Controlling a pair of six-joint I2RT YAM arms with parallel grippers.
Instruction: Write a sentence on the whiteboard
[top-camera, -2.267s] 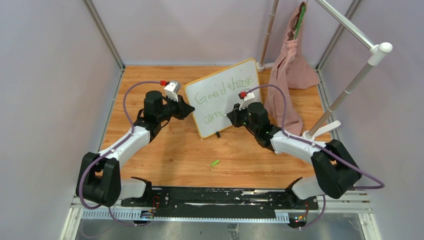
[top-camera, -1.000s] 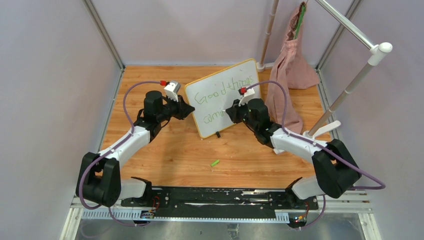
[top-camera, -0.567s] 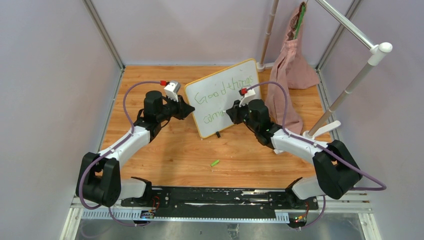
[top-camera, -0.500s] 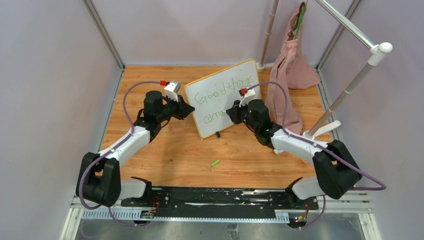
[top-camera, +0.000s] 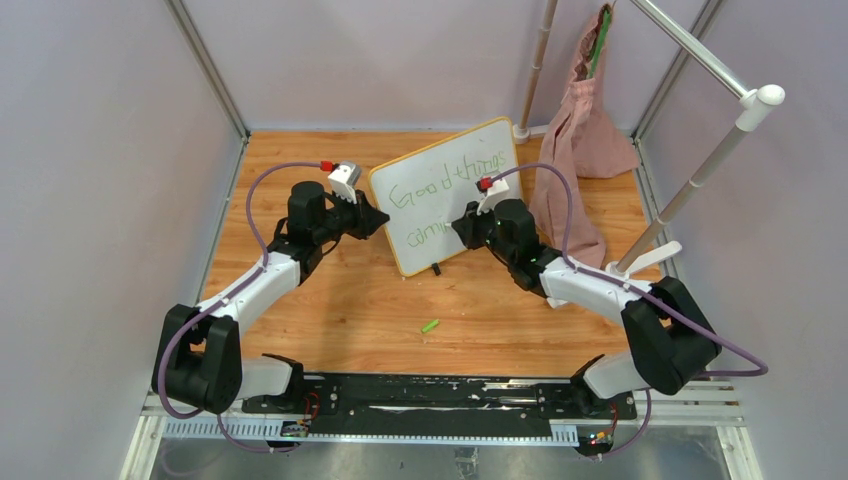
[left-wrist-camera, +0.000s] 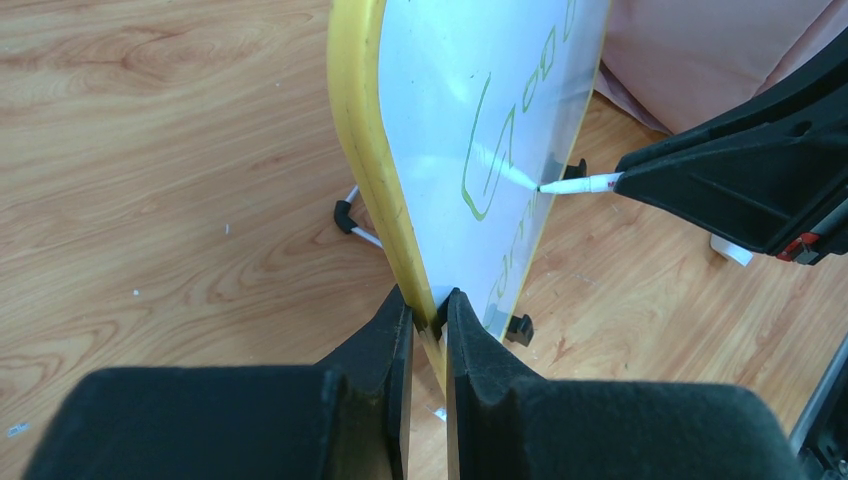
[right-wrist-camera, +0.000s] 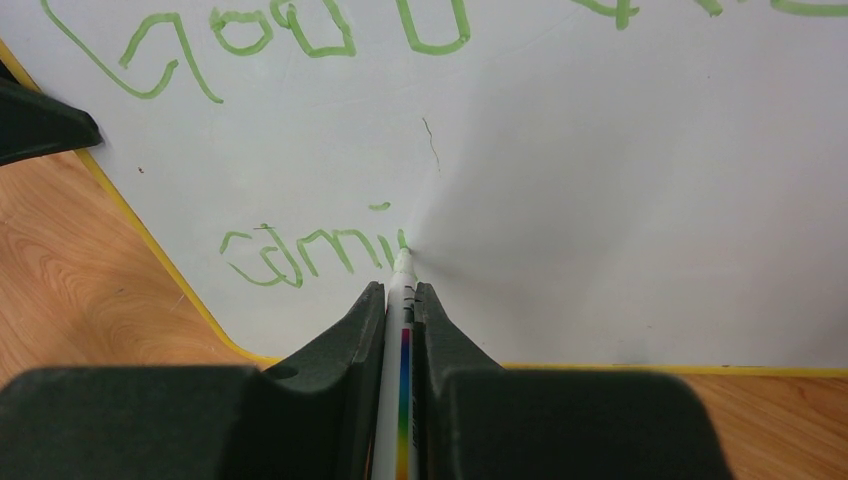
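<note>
Hidden: in the overhead view the right arm covers part of the lower line of green writing, and those letters are too loose to read surely.
Whiteboard: stands tilted mid-desk between both arms, its far right corner near the pink cloth.
Left end effector: narrow, pinching the board's yellow left edge.
Right end effector: narrow, clamped on a marker whose tip touches the board at the end of the lower line.
Desk: orange-brown wood grain, with a small green piece lying well apart, nearer the front.
Room: plain pale walls, with a white pole at right.
Materials: glossy white board, rounded corners, black feet; matte black fingers.
</note>
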